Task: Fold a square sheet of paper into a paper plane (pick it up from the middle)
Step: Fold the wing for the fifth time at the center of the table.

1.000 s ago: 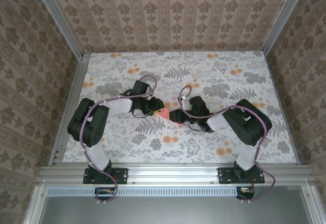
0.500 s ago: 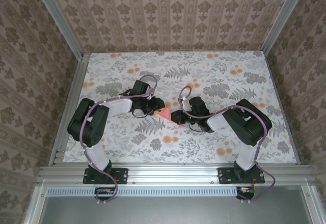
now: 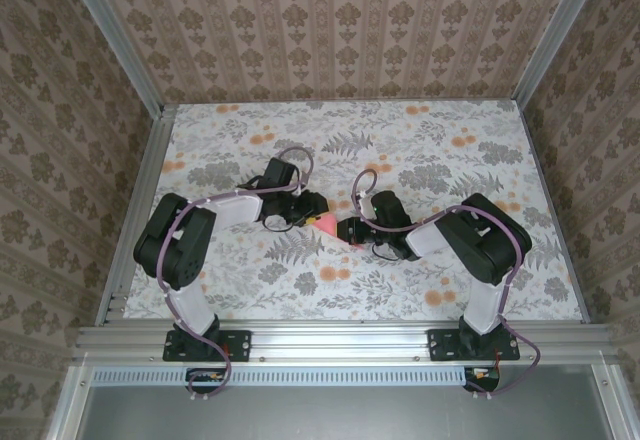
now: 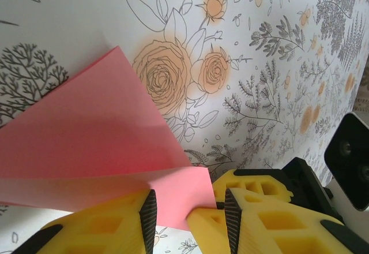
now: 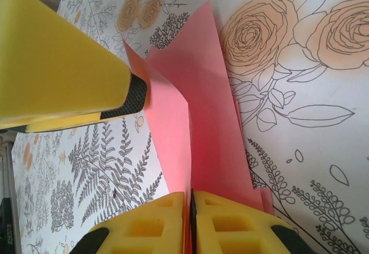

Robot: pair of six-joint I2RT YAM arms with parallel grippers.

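Pink sheet (image 3: 326,225) mid-table, part-folded, one flap standing up. Right gripper (image 5: 188,201) at its 3 o'clock, fingers pinched tight on the fold, probably anchoring it. Left gripper (image 4: 189,209) at 10 o'clock, fingers apart around a corner, likely lining up the next crease.

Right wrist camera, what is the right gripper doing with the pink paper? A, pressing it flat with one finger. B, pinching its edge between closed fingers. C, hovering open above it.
B: the right gripper is shut, and the pink paper runs up out of the thin slit between its fingers.
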